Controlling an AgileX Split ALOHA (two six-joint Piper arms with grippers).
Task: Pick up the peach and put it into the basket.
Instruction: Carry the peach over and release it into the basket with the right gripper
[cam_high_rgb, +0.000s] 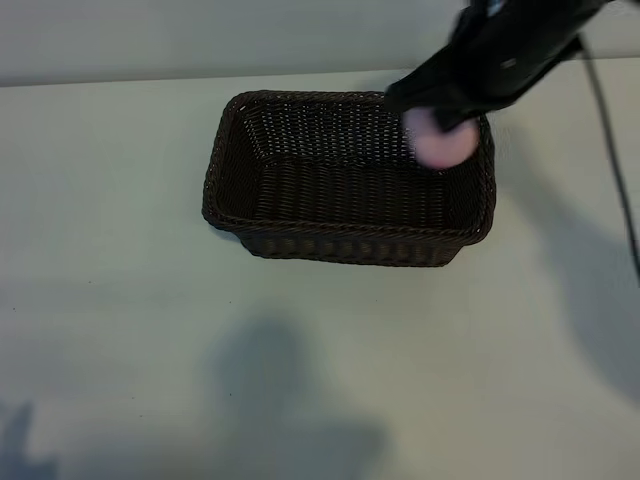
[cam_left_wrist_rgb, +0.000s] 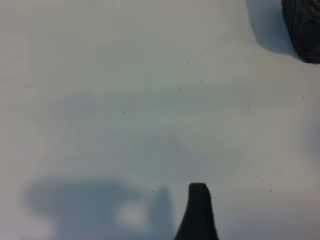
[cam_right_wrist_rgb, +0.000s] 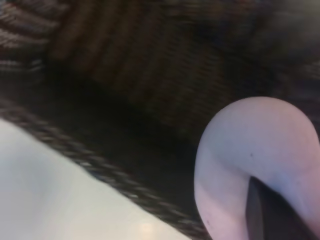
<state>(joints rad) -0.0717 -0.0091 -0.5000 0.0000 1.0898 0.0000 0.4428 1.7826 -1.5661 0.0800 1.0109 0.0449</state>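
The dark-brown woven basket (cam_high_rgb: 345, 245) stands near the back edge of the table. My right gripper (cam_high_rgb: 442, 122) reaches in from the back right and is shut on the pale-pink peach (cam_high_rgb: 440, 145), which hangs just above the basket's right end, over its inside. In the right wrist view the peach (cam_right_wrist_rgb: 255, 150) fills the near corner with a dark finger (cam_right_wrist_rgb: 272, 215) pressed against it, and the basket's wall (cam_right_wrist_rgb: 125, 65) and rim lie beneath. My left arm is outside the exterior view; its wrist view shows one fingertip (cam_left_wrist_rgb: 198, 212) over bare table, with nothing at it.
The white table (cam_high_rgb: 120, 300) spreads wide around the basket. A black cable (cam_high_rgb: 612, 170) runs down the table's right side. A corner of the basket (cam_left_wrist_rgb: 304, 25) shows in the left wrist view, well away from that finger.
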